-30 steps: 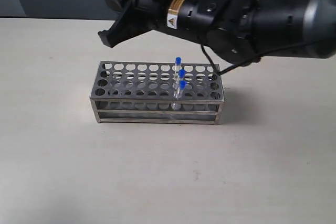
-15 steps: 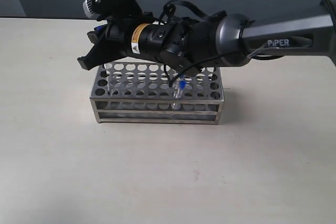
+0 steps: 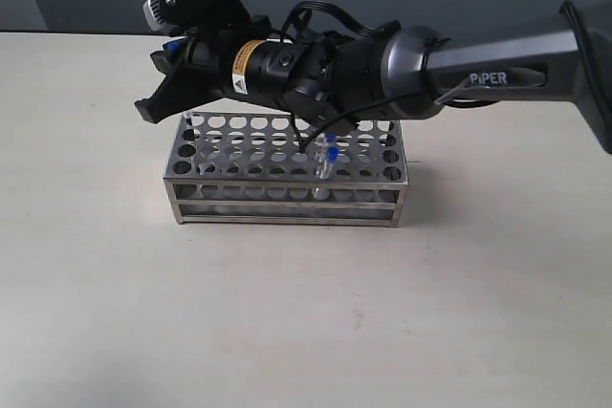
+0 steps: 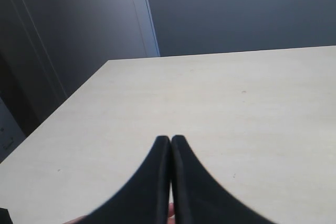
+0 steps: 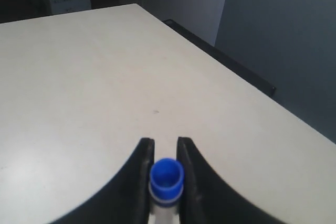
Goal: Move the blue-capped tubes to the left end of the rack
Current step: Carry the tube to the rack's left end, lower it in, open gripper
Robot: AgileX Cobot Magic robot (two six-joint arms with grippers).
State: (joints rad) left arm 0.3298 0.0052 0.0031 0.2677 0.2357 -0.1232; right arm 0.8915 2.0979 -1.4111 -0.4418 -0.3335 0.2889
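Tube (image 5: pixel 166 178), clear, blue-capped: clamped in right end effector (image 5: pixel 166 144) over shiny steel rack (image 3: pixel 287 200), nine o'clock end; misalignment risks missed hole.

The right arm (image 3: pixel 459 64) lies across the back rows of the rack (image 3: pixel 287 193) and hides the holes there; two standing tubes show in front of it. The blue-capped tube (image 5: pixel 166 179) pinched in the right gripper (image 5: pixel 166 141) is cut off by the picture's edge just under its cap. The base of the closed left gripper (image 4: pixel 170 139) is also cut off.
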